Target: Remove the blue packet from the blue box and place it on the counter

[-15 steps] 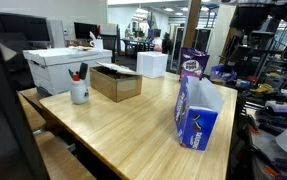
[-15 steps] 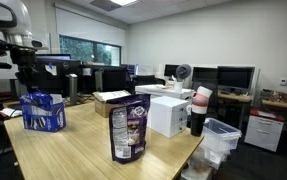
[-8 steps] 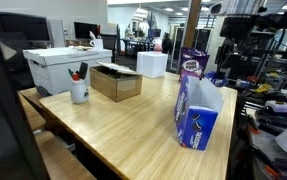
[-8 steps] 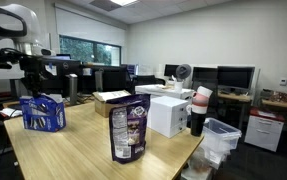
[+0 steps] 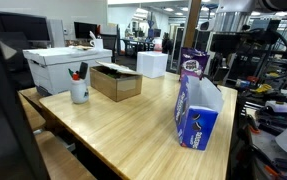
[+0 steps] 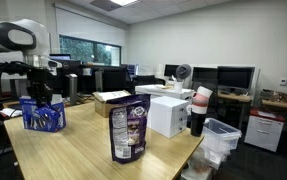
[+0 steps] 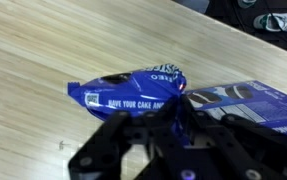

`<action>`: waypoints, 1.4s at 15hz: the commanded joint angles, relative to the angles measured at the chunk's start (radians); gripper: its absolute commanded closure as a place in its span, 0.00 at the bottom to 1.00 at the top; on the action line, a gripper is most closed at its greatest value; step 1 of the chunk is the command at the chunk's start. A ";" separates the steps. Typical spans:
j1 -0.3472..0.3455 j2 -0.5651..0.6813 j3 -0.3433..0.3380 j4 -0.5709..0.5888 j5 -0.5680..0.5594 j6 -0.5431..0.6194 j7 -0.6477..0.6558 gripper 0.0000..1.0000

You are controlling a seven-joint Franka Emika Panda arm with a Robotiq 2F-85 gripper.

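In the wrist view my gripper (image 7: 178,100) is shut on one end of the blue packet (image 7: 123,95), a glossy blue bag with white lettering. The packet hangs over the light-wood counter (image 7: 43,50). The blue box (image 7: 248,98) lies just to its right. In both exterior views the blue box (image 5: 198,120) (image 6: 45,115) stands upright near one end of the counter (image 5: 123,125) (image 6: 83,150). My gripper (image 5: 221,65) (image 6: 38,92) is close above and beside the box. The held packet shows below my gripper in the second exterior view.
A purple snack bag (image 5: 191,65) (image 6: 128,130) stands upright on the counter. A brown cardboard box (image 5: 116,82), a white storage box (image 5: 68,65), a small white box (image 5: 151,63) and a white cup with pens (image 5: 79,90) also stand on the counter. Office desks surround it.
The arm has come down and in toward the blue box. Nothing on the counter has moved.
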 commanded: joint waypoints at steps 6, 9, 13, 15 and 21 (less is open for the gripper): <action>0.065 0.029 0.022 0.010 0.151 0.004 0.003 0.18; 0.116 0.013 0.050 0.018 0.208 -0.003 0.013 0.03; 0.117 -0.047 0.097 0.019 0.160 -0.063 0.058 0.00; 0.106 -0.066 0.100 0.054 0.129 -0.130 0.069 0.00; 0.066 -0.135 0.130 0.283 0.019 -0.388 0.104 0.00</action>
